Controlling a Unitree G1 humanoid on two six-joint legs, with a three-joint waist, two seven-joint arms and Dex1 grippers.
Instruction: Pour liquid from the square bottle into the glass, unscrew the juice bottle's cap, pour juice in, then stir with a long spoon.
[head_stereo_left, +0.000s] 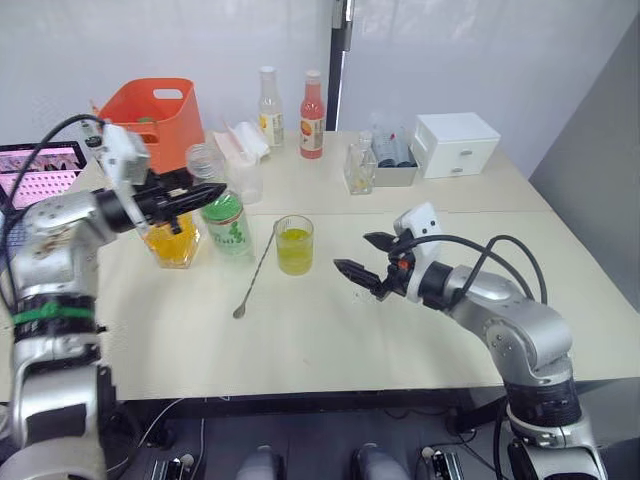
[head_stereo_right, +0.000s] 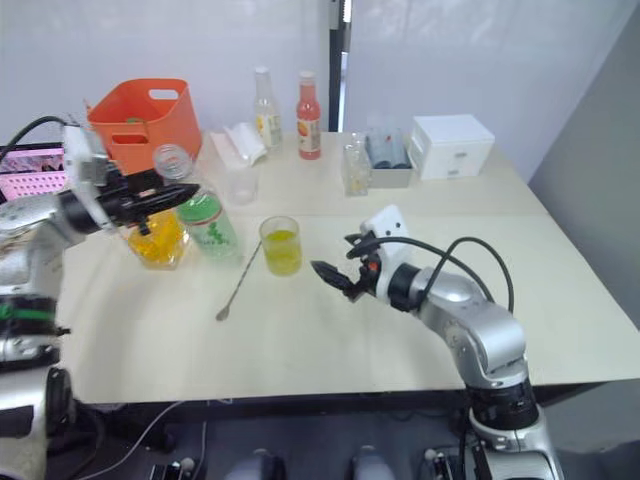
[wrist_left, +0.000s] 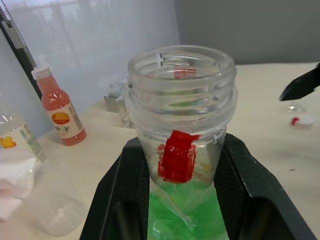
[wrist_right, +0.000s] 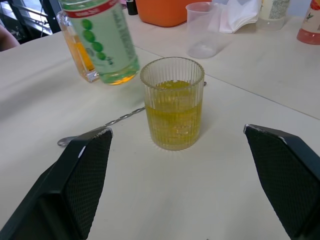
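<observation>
- Head camera: the left gripper (head_stereo_left: 196, 196) clenches the neck of the juice bottle (head_stereo_left: 228, 226), which it holds tilted off the table with its mouth uncapped just left of the glass (head_stereo_left: 294, 245). The glass holds yellow liquid. The square bottle (head_stereo_left: 172, 243) sits beyond the juice bottle from the glass, touching it or nearly so. The long spoon (head_stereo_left: 254, 274) lies on the table (head_stereo_left: 330, 330), its handle end leaning by the glass and its bowl nearer the robot. The right gripper (head_stereo_left: 366, 257) hovers to the right of the glass, jaws spread and empty.
- Left wrist camera: black fingers (wrist_left: 252, 192) grip the juice bottle's threaded neck on both sides; the mouth is open. A red-liquid bottle (wrist_left: 58, 111) stands far behind.
- Right wrist camera: the right gripper's fingers (wrist_right: 80, 174) flank the glass without touching it; the juice bottle and square bottle are behind it, and a cloudy plastic cup (wrist_right: 204, 36) farther back.
</observation>
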